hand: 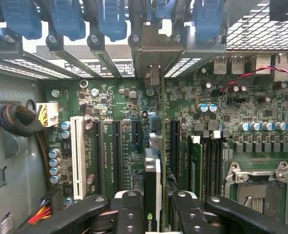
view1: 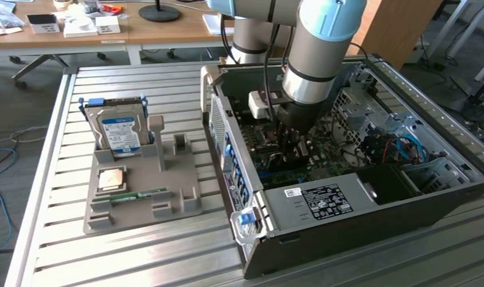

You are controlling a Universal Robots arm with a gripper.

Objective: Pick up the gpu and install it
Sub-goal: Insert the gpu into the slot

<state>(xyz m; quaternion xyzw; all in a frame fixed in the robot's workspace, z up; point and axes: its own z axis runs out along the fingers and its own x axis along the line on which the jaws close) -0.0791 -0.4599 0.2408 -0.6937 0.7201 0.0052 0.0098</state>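
The gpu [hand: 153, 168] stands on edge between my fingers [hand: 129, 212], a thin dark card with a green logo on its near edge. My gripper [hand: 156, 207] is shut on it. Its silver bracket [hand: 152, 73] reaches up to the rear slot openings of the case. The card hangs over the motherboard [hand: 119, 105], in line with a black expansion slot [hand: 174, 146]; whether it sits in the slot I cannot tell. In the exterior view my gripper [view1: 294, 140] is lowered deep inside the open computer case [view1: 346, 206], and the card is hidden there.
Blue slot latches [hand: 66, 19] line the case's rear wall. A white slot [hand: 77, 156], memory modules [hand: 196, 165] and the processor socket [hand: 258, 190] flank the card. At the exterior view's left a grey holder [view1: 174, 200] carries a hard drive [view1: 121, 131] and a green memory stick [view1: 138, 195].
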